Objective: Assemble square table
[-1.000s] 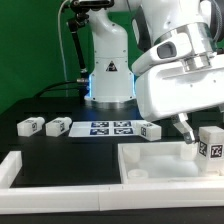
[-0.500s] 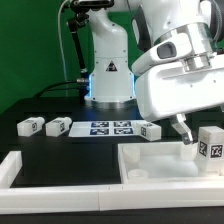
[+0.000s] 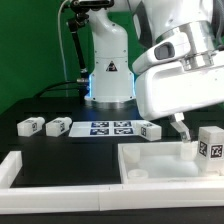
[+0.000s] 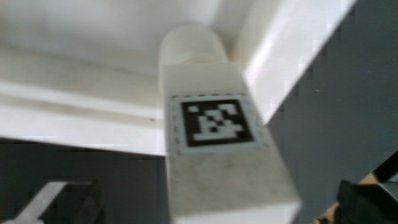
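Note:
The white square table top (image 3: 165, 168) lies at the front right of the exterior view. One white tagged leg (image 3: 210, 142) stands upright at its near right corner. My gripper (image 3: 206, 150) is open around this leg, and one finger (image 3: 187, 138) shows to the exterior view's left of it. In the wrist view the leg (image 4: 214, 120) runs down the middle between my gripper's (image 4: 217, 208) fingers, with a gap on each side. Its far end meets the table top's inner corner (image 4: 267, 40). Three more legs (image 3: 30, 125) (image 3: 57, 127) (image 3: 149, 130) lie on the black table.
The marker board (image 3: 110, 127) lies flat between the loose legs, in front of the robot base (image 3: 108, 70). A white barrier strip (image 3: 10, 170) runs along the front left.

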`<move>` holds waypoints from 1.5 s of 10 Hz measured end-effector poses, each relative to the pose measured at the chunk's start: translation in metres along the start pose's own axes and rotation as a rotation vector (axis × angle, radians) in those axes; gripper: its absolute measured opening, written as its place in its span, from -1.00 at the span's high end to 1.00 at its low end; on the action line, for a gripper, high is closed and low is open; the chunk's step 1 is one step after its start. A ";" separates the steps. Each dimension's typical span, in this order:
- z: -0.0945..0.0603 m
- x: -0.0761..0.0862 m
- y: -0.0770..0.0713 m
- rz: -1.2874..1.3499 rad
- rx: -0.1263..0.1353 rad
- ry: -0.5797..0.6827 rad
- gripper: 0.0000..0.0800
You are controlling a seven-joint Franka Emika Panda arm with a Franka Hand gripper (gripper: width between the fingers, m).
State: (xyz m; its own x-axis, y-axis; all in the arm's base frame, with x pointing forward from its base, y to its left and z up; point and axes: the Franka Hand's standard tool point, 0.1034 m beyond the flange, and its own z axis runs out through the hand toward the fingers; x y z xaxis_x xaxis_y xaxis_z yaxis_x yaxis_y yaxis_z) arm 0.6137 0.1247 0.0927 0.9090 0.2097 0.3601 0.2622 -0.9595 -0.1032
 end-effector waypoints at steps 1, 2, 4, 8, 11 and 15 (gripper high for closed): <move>0.002 -0.001 0.001 -0.007 -0.015 -0.003 -0.62; 0.004 -0.004 0.003 0.001 -0.017 -0.039 -0.62; 0.005 -0.006 0.005 0.009 0.004 -0.150 -0.62; 0.004 -0.008 -0.001 0.016 0.030 -0.251 -0.62; 0.014 0.006 -0.004 0.097 0.007 -0.258 -0.62; 0.021 0.004 0.000 0.065 0.006 -0.234 -0.62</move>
State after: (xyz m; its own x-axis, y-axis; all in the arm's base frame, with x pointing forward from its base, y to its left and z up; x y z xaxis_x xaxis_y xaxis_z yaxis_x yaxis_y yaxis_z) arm 0.6243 0.1291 0.0744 0.9743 0.1859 0.1274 0.2017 -0.9715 -0.1248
